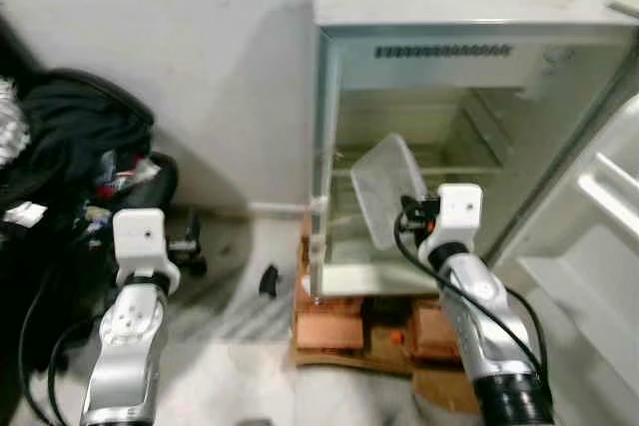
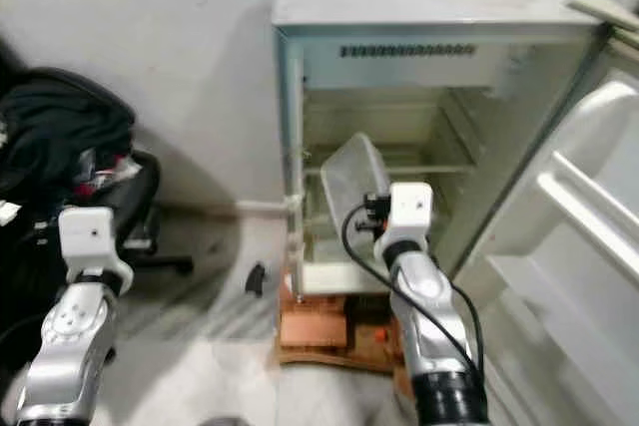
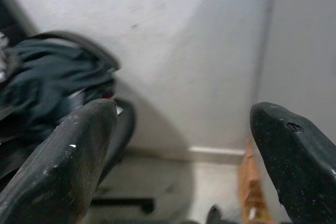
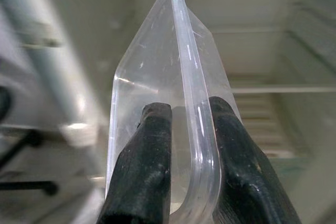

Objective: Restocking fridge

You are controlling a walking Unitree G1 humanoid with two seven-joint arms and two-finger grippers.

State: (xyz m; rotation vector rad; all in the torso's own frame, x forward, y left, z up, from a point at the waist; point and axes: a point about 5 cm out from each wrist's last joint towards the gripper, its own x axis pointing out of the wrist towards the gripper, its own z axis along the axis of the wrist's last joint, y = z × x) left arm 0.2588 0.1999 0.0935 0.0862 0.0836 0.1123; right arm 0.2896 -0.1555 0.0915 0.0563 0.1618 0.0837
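Our right gripper (image 4: 186, 129) pinches the rim of a clear plastic container (image 1: 384, 190), holding it tilted in front of the open fridge (image 1: 449, 67), at its lower shelf. Our left gripper (image 3: 184, 145) hangs wide apart, left of the fridge, near a chair (image 1: 80, 147).

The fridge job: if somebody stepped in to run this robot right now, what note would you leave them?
Right hand: shut on the rim of a clear plastic container, held tilted on edge in front of the open fridge.
Left hand: open, idle, held low beside the fridge, facing the wall.
Done: fridge door is open, container picked up.
Left: set the container on a shelf inside, then let go.
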